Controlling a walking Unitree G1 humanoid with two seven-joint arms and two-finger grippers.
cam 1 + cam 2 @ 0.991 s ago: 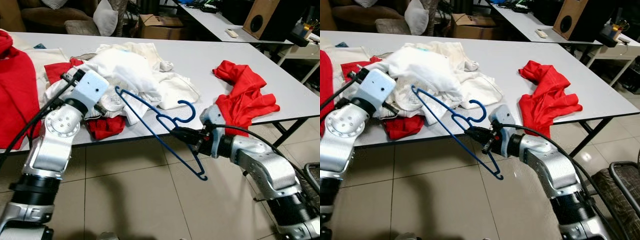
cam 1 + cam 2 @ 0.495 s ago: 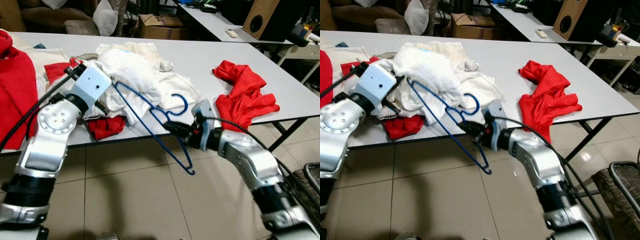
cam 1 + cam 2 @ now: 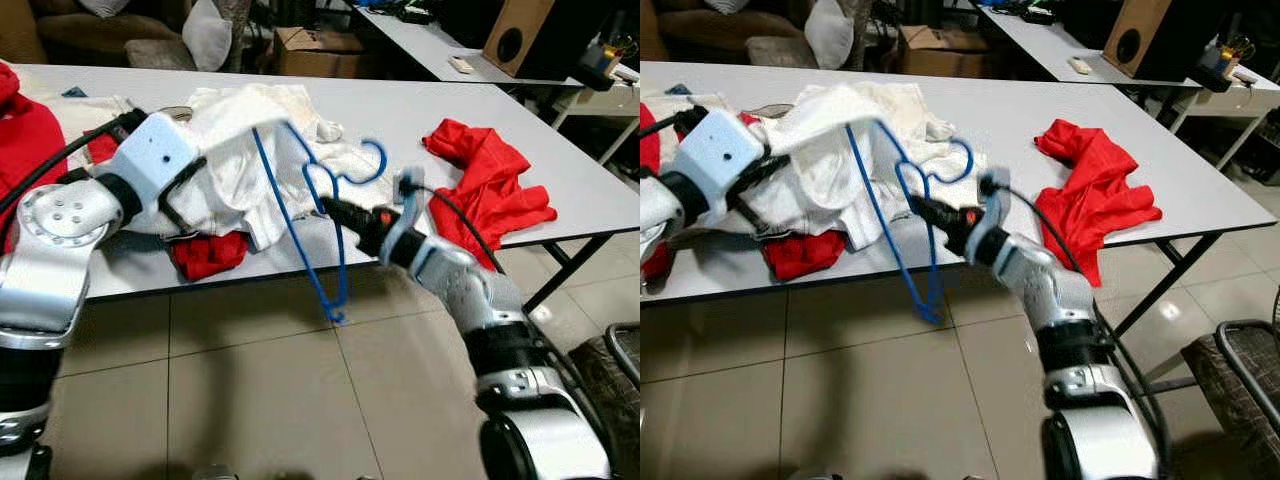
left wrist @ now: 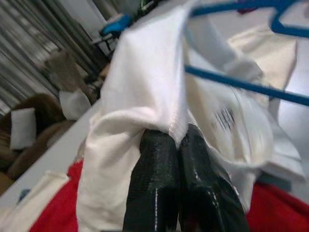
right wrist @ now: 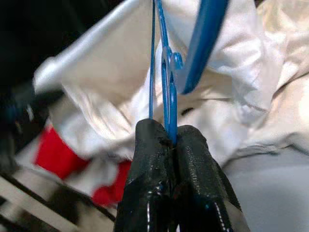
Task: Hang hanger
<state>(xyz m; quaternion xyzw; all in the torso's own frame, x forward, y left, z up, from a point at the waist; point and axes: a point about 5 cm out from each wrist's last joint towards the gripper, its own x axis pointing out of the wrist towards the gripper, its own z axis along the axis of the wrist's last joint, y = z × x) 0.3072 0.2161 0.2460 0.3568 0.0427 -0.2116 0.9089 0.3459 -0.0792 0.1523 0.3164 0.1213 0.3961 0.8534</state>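
Now threading: right gripper [image 3: 335, 208] pinches blue hanger [image 3: 300, 215] at table [image 3: 480, 120] front edge, left gripper [image 4: 179, 145] at 9 o'clock clamps white shirt [image 3: 235, 150]; next, probably push hanger shoulder into shirt.

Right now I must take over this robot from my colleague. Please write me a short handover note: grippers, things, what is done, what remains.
Right gripper: shut on the blue hanger, held near the neck below its hook, over the table's front edge.
Left gripper: shut on the white garment, lifted from the pile on the grey table.
Done: both things are gripped; one hanger end lies against the raised white cloth.
Left: work the hanger into the garment, then hang it. A red garment lies apart, to the right.
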